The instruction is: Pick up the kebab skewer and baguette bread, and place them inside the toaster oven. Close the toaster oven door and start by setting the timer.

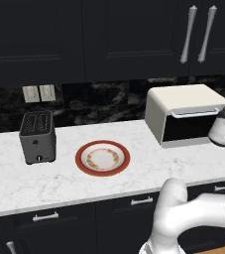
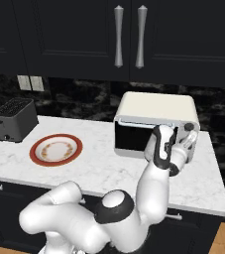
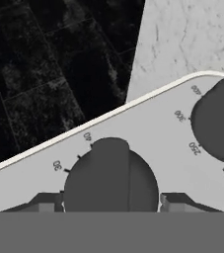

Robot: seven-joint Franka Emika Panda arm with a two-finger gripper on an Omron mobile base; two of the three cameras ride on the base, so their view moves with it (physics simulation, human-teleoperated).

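Observation:
The cream-white toaster oven (image 1: 183, 101) (image 2: 153, 106) stands at the right of the marble counter. Its dark glass toaster oven door (image 1: 188, 128) (image 2: 131, 139) is up against the front, silver handle bar along the top. My gripper (image 2: 184, 140) (image 3: 111, 202) is at the oven's right-hand control panel. In the hand view its two fingertips (image 3: 47, 202) press against either side of a round grey timer knob (image 3: 111, 183), marked 30 and 40 around its rim. A second grey knob (image 3: 217, 121) with temperature numbers sits beside it. The kebab skewer and baguette bread are hidden from view.
A red-rimmed round plate (image 1: 102, 158) (image 2: 56, 149) lies mid-counter with nothing on it. A small dark grey slot toaster (image 1: 37, 136) (image 2: 15, 119) stands to the left. Dark wall cabinets hang above, and the dark tiled backsplash (image 3: 59, 64) runs behind.

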